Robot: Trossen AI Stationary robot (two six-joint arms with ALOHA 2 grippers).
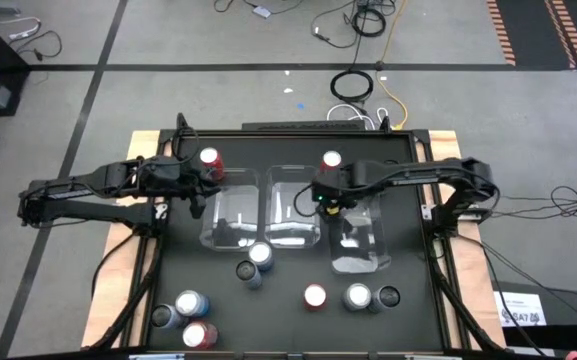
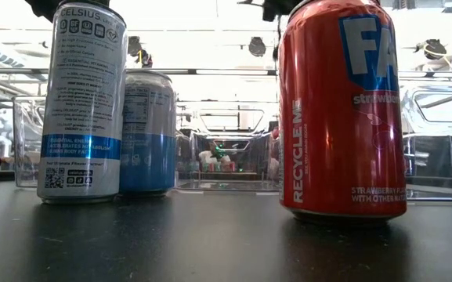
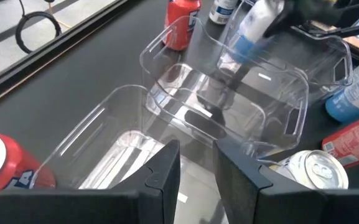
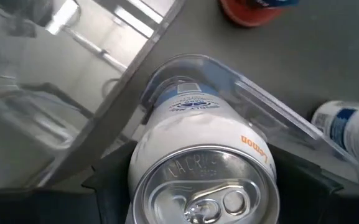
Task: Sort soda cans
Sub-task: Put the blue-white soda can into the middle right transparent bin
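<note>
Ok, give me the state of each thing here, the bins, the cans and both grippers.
Right gripper: shut on a white can over the right bin.
Left gripper: empty, jaws narrowly apart, over the left bin.
Middle bin: empty.
Red can: upright on the table.

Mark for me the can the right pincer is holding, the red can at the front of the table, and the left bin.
held white can [image 4: 201,171], right wrist view, silver top
front red can [image 1: 315,296], high view, top
left bin [image 1: 230,178], high view, far rim
</note>
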